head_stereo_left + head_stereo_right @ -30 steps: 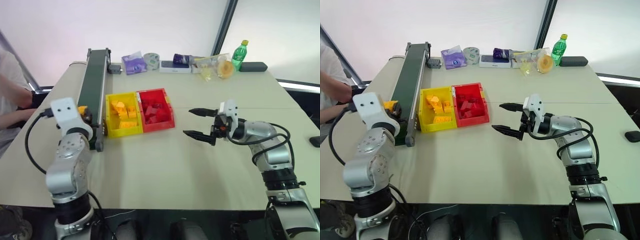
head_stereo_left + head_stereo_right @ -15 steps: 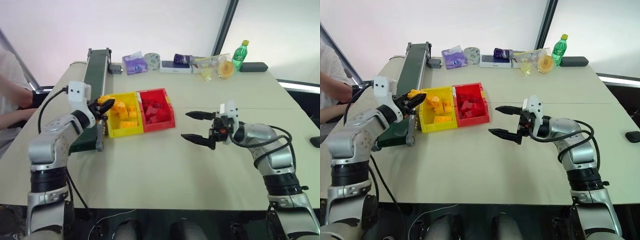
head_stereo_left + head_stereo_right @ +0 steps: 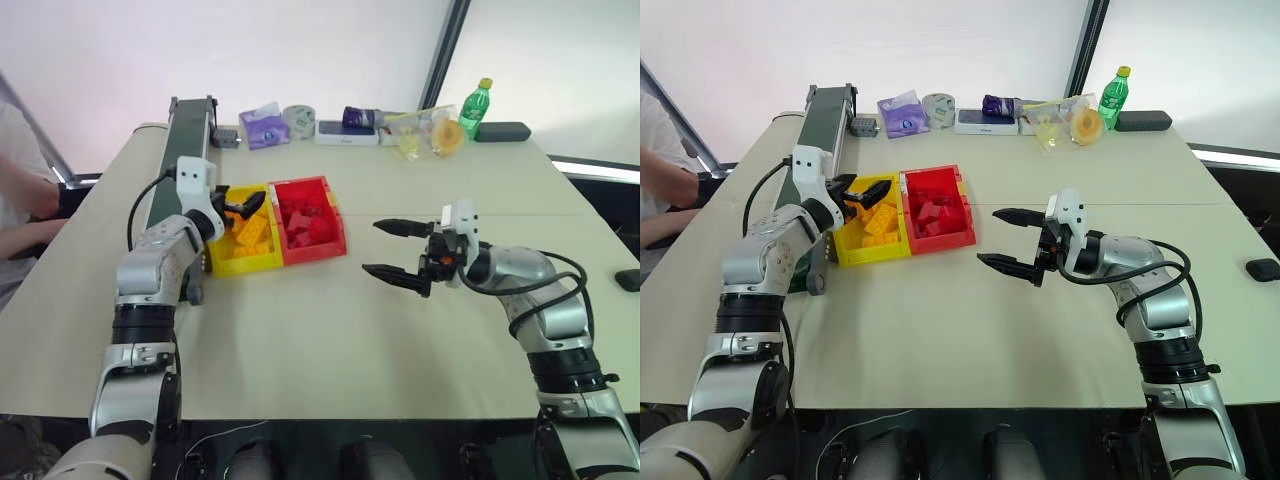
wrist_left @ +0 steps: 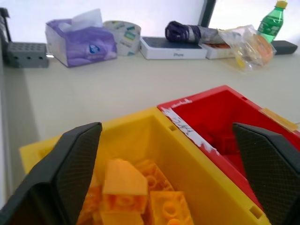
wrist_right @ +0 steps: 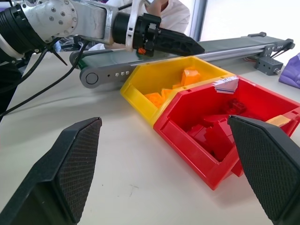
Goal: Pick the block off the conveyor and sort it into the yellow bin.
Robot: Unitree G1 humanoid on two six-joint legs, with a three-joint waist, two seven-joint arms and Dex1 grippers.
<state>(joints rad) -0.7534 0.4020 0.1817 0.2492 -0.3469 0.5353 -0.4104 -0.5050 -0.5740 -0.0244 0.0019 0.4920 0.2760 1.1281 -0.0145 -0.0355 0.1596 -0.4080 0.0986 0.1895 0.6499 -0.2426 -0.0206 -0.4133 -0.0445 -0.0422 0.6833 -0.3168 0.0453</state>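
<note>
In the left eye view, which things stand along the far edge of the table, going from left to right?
Purple tissue pack → tape roll → white box → clear bag with something orange → green bottle → dark case.

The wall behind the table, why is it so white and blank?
Head views: bright light washes the backdrop out above the table. Left wrist view: pale glow behind the green bottle. Right wrist view: near fingers look big and soft.

Beige counter (image 3: 330, 330) carries the conveyor (image 3: 185, 150) along its left side, the yellow bin (image 3: 243, 262) joined to a red bin (image 3: 312, 245) beside it, and tissues (image 3: 261, 125), tape (image 3: 297, 120) and a green bottle (image 3: 472, 108) at the far edge.
</note>
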